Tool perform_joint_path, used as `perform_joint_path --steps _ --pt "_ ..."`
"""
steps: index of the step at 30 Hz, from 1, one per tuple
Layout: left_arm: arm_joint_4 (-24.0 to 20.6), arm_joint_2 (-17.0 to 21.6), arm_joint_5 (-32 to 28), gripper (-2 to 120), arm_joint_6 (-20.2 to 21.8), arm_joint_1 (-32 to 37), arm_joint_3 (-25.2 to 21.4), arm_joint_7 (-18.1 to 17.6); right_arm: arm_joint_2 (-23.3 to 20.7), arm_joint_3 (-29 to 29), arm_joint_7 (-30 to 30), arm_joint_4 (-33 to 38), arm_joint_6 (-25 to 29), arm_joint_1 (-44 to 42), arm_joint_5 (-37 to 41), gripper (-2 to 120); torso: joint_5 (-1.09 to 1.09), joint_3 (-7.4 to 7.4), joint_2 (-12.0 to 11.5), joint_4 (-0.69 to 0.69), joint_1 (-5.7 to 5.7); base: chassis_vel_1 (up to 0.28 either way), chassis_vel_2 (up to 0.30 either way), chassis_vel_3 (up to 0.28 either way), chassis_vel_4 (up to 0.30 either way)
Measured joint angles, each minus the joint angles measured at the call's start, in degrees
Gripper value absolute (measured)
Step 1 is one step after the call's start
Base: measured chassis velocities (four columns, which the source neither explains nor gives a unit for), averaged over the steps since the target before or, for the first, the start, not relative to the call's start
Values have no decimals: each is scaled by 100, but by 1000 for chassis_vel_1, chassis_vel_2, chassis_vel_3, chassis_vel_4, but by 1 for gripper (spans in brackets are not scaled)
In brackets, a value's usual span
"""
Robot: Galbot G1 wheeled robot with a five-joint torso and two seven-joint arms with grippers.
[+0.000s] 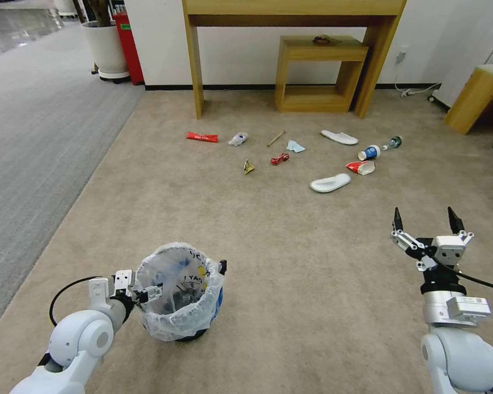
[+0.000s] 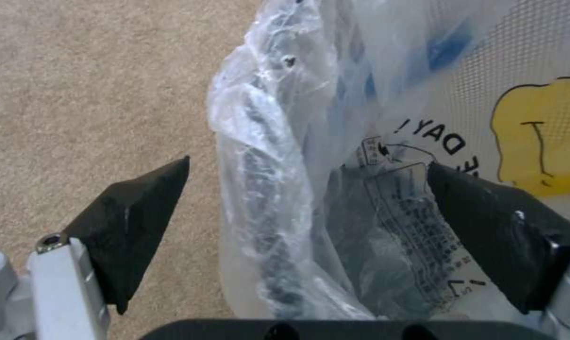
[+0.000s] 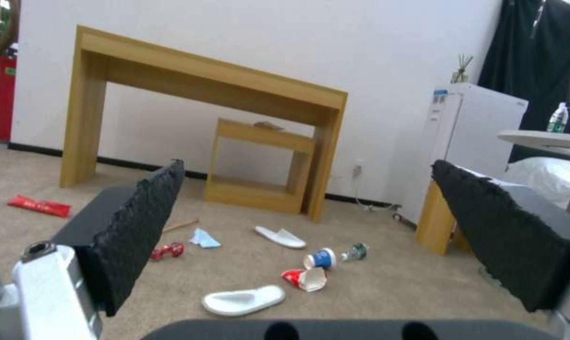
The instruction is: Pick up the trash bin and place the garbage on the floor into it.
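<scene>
Small round dark trash bin (image 1: 179,293) lined with a crinkled translucent white plastic bag stands on the beige-tan short-pile carpet floor (image 1: 290,262), nearest the robot. Left gripper (image 1: 138,290) is at the bin's rim on the robot's left side, jaws spread and straddling the bagged rim (one black finger (image 2: 131,226) outside over carpet, the other inside the bag), not pressed onto it. Right gripper (image 1: 425,220) hangs above bare carpet well to the right of the bin, black fingers wide apart, holding nothing.

Garbage lies scattered well beyond the bin, toward the light wooden console table (image 1: 290,22) at the wall: red wrapper (image 1: 201,137), white crumpled tissue (image 1: 238,139), thin wooden stick (image 1: 276,138), light blue scrap (image 1: 295,146), small yellowish scrap (image 1: 248,167), crushed red can (image 1: 279,158). Farther right of the bin: two white slippers (image 1: 330,183) (second one (image 1: 339,137) nearer the table), blue paper cup (image 1: 370,152), red paper cup (image 1: 361,167), small bottle (image 1: 392,143), all on their sides, cups just beside each other.
</scene>
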Motion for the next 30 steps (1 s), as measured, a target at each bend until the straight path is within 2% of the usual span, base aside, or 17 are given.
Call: perform_joint_path --steps 4,8,11,12,14,15,19,20,23,24,26,28,30 --pt "65 -1 14 98 0 -21 -3 6 -4 0 0 0 -4 5 0 100 0 0 0 0 0 0 0 0 0" --pt "99 -1 34 91 -4 -27 -12 26 -14 0 0 0 -11 13 2 100 1 0 0 0 0 0 0 0 0" --pt "142 -4 83 76 -12 -29 -9 43 -17 0 1 3 -14 16 4 100 2 -1 0 1 0 0 0 0 0" --pt "142 -4 83 76 -12 -29 -9 43 -17 0 1 3 -14 16 4 100 2 -1 0 1 0 0 0 0 0" --pt "177 -23 99 66 -31 -43 -3 43 -18 0 1 8 -15 16 6 100 2 -1 0 1 0 0 0 0 0" --pt "177 -23 99 66 -31 -43 -3 43 -18 0 1 8 -15 16 6 100 2 -1 0 1 0 0 0 0 0" --pt "183 -43 104 46 -34 -44 9 29 -24 8 5 10 -19 15 9 100 3 -1 1 1 0 0 0 0 0" --pt "183 -43 104 46 -34 -44 9 29 -24 8 5 10 -19 15 9 100 3 -1 1 1 0 0 0 0 0" --pt "175 -52 104 33 -33 -37 16 22 -24 9 6 11 -20 15 10 100 1 -1 1 1 -1 0 0 0 0" --pt "175 -52 104 33 -33 -37 16 22 -24 9 6 11 -20 15 10 100 1 -1 1 1 -1 0 0 0 0" --pt "155 -53 103 21 -30 -19 16 16 -13 -1 6 11 -21 15 8 100 0 -1 0 1 0 0 0 0 0" --pt "146 -53 101 18 -27 -10 16 13 -8 -6 7 11 -21 15 6 100 0 -1 1 0 0 0 0 0 0" --pt "128 -52 86 9 -20 3 21 4 -2 -13 7 11 -21 16 3 100 -1 -1 1 0 0 0 0 0 0"
